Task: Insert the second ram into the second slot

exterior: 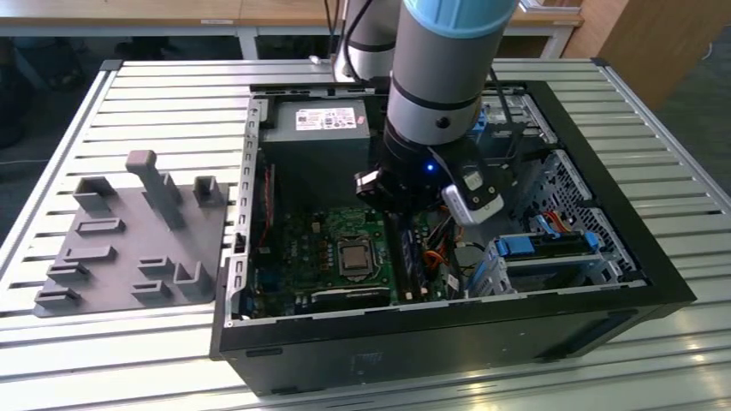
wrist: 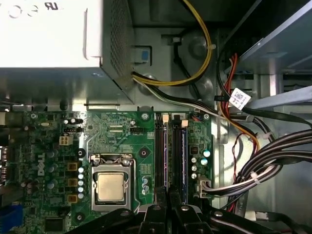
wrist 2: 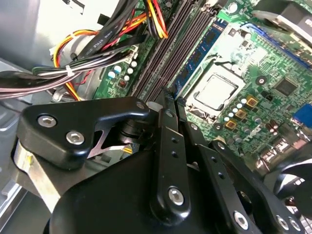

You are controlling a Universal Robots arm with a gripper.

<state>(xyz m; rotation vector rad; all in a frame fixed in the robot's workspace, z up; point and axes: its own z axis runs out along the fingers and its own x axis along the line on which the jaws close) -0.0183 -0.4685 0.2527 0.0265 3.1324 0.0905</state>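
Observation:
My gripper (exterior: 398, 210) hangs low inside the open computer case (exterior: 639, 282), right over the memory slots (exterior: 406, 257) beside the processor socket (wrist: 111, 187). In both wrist views its black fingers (wrist: 156, 214) stand close together. Between them in the first wrist view there is nothing. A dark-blue stick (wrist: 184, 156) sits in a slot and shows again in the second wrist view (wrist 2: 202, 51).
Bundled cables (wrist: 273, 156) crowd one side of the slots, with the power supply (exterior: 325, 124) at the case's far end. A blue drive bracket (exterior: 537, 248) stands on the exterior view's right. A grey parts fixture (exterior: 132, 231) rests on the slatted table (exterior: 68, 120) on its left.

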